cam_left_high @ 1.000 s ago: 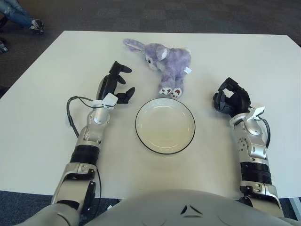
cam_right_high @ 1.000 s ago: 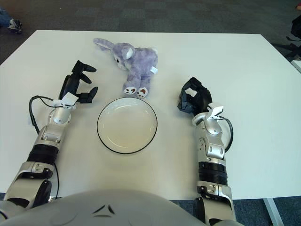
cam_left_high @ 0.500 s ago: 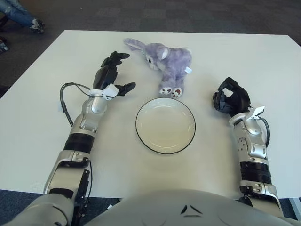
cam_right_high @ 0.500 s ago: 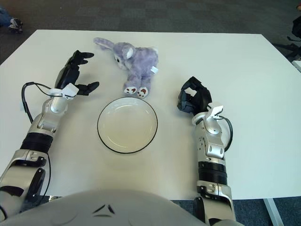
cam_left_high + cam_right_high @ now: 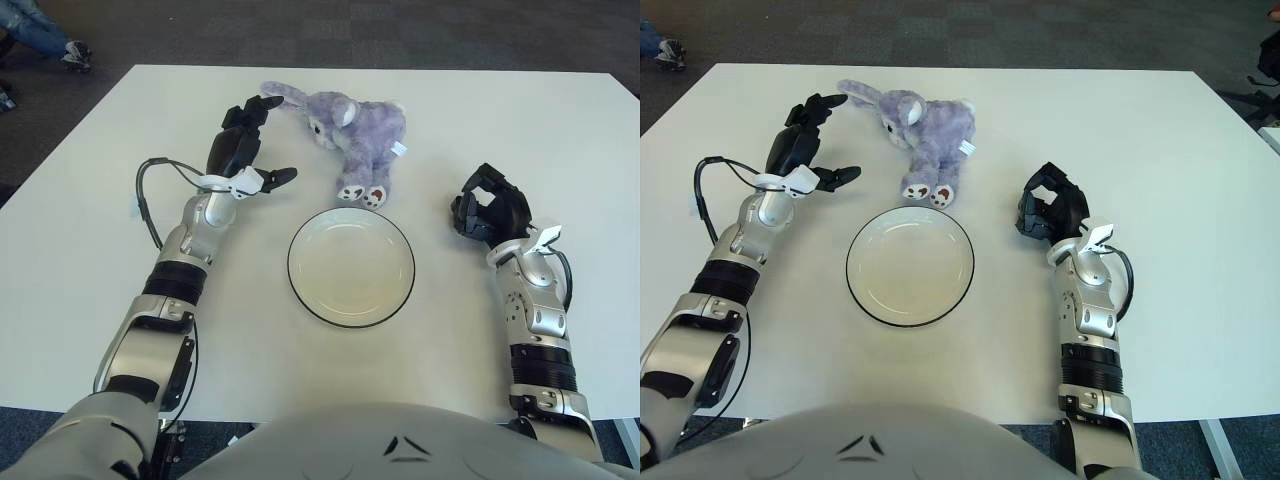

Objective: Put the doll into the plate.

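While the plate (image 5: 351,266) on the white tabletop (image 5: 90,220) holds nothing, the purple doll (image 5: 350,135) lies just beyond its far rim, feet toward it. The left robot hand (image 5: 245,150) has moved forward since a second ago; its fingers are spread, holding nothing, with tips near the doll's ear. The right robot hand (image 5: 490,212), curled and empty, has stayed right of the plate.
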You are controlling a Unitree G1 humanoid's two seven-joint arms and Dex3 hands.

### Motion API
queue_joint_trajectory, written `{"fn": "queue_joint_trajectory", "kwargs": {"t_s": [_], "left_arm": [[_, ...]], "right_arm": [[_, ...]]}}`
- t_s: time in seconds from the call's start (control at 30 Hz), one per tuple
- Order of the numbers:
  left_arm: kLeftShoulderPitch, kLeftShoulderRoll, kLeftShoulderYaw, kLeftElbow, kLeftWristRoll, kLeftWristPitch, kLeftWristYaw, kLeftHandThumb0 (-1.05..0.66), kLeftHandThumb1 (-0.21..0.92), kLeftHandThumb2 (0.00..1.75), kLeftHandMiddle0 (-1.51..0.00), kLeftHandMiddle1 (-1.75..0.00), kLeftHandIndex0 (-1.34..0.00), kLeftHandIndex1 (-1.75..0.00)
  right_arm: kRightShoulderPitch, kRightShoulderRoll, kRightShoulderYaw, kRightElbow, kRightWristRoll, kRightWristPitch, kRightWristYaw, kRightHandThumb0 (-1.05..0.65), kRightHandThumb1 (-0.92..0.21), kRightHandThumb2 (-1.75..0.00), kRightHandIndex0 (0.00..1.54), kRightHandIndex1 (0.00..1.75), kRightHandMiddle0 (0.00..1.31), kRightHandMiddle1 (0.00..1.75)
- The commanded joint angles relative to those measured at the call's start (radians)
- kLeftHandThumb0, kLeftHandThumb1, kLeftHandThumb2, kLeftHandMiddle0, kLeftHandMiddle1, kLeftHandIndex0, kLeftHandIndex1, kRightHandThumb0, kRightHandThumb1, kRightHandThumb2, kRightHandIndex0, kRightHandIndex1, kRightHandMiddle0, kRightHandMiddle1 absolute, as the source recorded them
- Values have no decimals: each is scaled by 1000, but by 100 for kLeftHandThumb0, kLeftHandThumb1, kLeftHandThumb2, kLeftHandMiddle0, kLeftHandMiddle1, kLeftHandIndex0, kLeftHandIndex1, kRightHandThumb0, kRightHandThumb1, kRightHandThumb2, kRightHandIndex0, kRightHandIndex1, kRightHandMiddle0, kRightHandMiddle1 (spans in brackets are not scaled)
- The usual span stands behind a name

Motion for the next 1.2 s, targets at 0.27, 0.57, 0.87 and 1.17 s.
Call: {"fn": "queue_joint_trajectory", "kwargs": {"t_s": [0.27,0.57,0.87,1.17], "left_arm": [[-149,37,-71,103,77,-26,56,-42,18,100,0,-68,0,-37],[-273,42,-175,261,197,-64,195,-45,21,101,0,-38,0,-18],[-369,32,-259,398,256,-78,263,-46,22,101,0,-24,0,-12],[-468,20,-332,527,294,-87,294,-56,32,94,-3,-16,0,-4]], "right_arm": [[-1,0,1,-18,4,17,-9,-49,-28,-136,122,175,64,175],[1,-1,4,-22,5,23,-11,-50,-28,-136,122,175,65,175],[2,-2,6,-25,3,28,-13,-50,-28,-136,122,175,65,175],[3,-4,7,-25,1,32,-12,-49,-28,-136,122,175,64,175]]}}
